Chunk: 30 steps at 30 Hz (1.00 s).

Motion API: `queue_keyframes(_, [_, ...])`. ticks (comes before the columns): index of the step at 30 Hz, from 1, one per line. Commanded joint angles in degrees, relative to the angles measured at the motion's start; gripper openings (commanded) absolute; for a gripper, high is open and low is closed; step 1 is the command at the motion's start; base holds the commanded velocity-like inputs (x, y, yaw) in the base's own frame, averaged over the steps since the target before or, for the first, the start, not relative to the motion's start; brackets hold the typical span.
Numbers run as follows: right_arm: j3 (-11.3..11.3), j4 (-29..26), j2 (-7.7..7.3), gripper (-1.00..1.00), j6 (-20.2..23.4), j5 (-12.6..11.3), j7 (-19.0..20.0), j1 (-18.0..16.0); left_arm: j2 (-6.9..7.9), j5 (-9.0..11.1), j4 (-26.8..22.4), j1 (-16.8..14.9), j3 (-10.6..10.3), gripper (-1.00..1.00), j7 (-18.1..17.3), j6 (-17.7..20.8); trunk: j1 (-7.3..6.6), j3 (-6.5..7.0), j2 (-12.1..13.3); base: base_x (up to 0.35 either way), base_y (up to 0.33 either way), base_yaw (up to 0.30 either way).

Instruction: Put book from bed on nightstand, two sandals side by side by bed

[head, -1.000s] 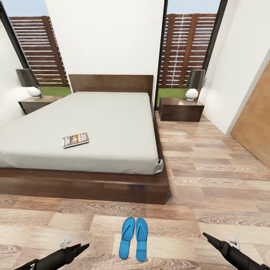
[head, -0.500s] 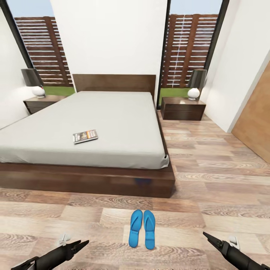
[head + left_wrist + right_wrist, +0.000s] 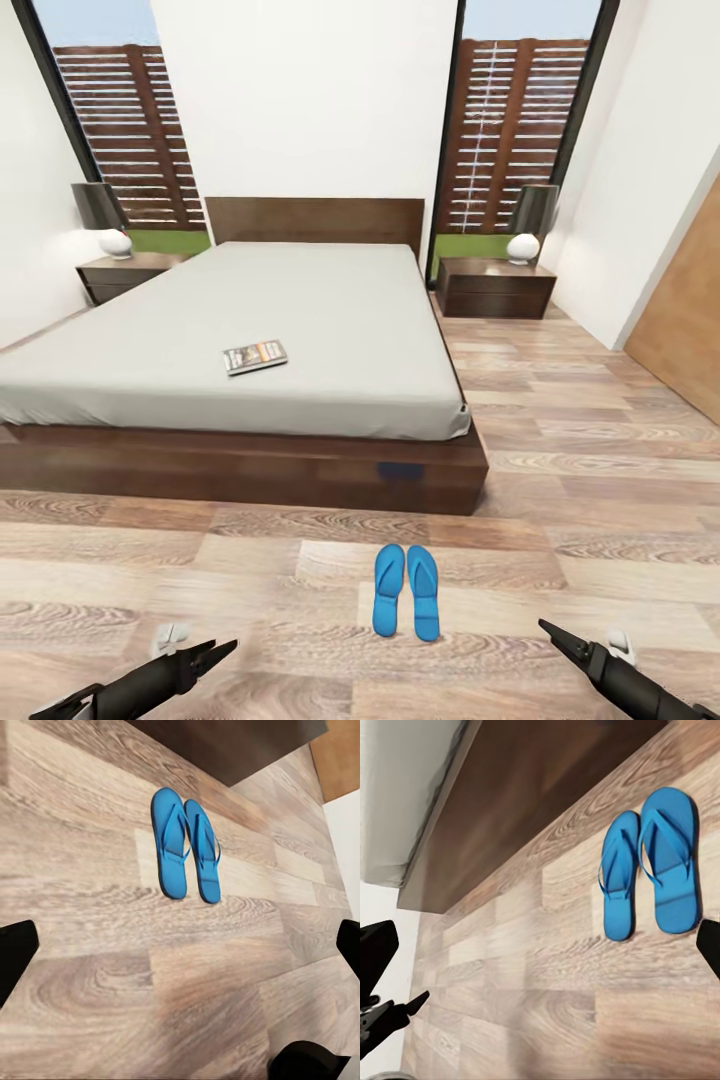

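I hold both arms low and forward, one at each lower corner of the head view. My left tool (image 3: pixel 222 651) points inward and slightly up with its dark fingers parted. My right tool (image 3: pixel 548 629) angles inward too; I can't judge its spread.

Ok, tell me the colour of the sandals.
Bright blue sandals, clearest in the left wrist view.

bright, even, sharp simulator render
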Motion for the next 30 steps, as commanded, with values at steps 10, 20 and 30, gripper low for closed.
queue_keyframes(10, [-0.5, 0.2, 0.64, 1.00, 0.6, 0.2, 0.4, -0.1, -0.05, -0.4, 0.0, 0.0, 0.4, 1.00, -0.1, -0.4, -0.02, -0.05, 0.0, -0.017, 0.270, 0.000])
queue_keyframes(20, [-0.5, 0.2, 0.92, 1.00, 0.7, 0.1, 0.3, -0.1, -0.07, -0.4, 0.0, 0.0, 0.4, 1.00, 0.0, -0.4, -0.02, -0.05, 0.0, -0.002, 0.282, 0.000])
queue_keyframes(30, [-0.4, 0.2, 1.50, 1.00, 0.8, 0.2, 0.3, -0.1, -0.08, -0.4, 0.0, 0.0, 0.4, 1.00, 0.2, -0.4, -0.02, -0.05, 0.0, 0.000, 0.265, 0.000])
